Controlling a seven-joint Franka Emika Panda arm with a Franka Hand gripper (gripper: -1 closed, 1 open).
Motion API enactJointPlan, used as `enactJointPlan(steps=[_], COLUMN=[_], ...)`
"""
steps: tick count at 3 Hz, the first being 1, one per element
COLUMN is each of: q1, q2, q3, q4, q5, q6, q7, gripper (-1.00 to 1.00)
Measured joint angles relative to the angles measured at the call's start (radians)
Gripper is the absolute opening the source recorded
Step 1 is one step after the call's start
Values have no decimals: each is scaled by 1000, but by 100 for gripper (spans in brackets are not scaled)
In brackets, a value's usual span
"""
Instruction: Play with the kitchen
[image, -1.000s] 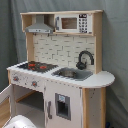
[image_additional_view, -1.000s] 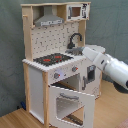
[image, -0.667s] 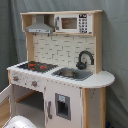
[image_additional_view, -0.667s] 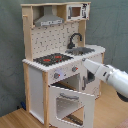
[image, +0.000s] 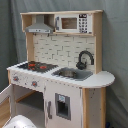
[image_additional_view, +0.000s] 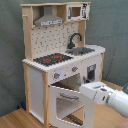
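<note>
The kitchen (image: 60, 75) stands tall against a grey curtain (image: 115, 55) in both exterior views, its white and light-wood body (image_additional_view: 55, 65) resting on a wooden floor (image_additional_view: 20, 120) in the second exterior view. Its oven door (image_additional_view: 65, 102), a white frame with a window, hangs open and tilted outward below the worktop in the second exterior view; in the first exterior view only an edge of that door (image: 5, 97) shows at the first exterior view's left of the kitchen. The white robot arm (image_additional_view: 107, 97) reaches in from the second exterior view's right, its end just beside the open oven door; whether its fingers are spread or pressed together I cannot tell. A pale rounded shape (image: 17, 122) sits low in front of the kitchen in the first exterior view. On the kitchen, the tile-patterned back (image_additional_view: 57, 37) rises behind the worktop, with the grey hood (image: 40, 26) and a microwave-like box (image: 75, 22) above. The black-and-red hob (image: 35, 65) lies beside the grey sink (image: 72, 74), and the black faucet (image: 85, 59) curves up behind the sink. Small knobs (image_additional_view: 65, 72) sit under the hob
</note>
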Motion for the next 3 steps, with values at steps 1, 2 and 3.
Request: enactJointPlan(steps=[1, 2, 3], q1=[-55, -116, -158], q2=[0, 0, 1], q3=[38, 57, 98], q4=[60, 93, 86], q5=[0, 0, 7], q6=[59, 141, 224], q7=[-2, -10, -10], gripper=[100, 100, 100])
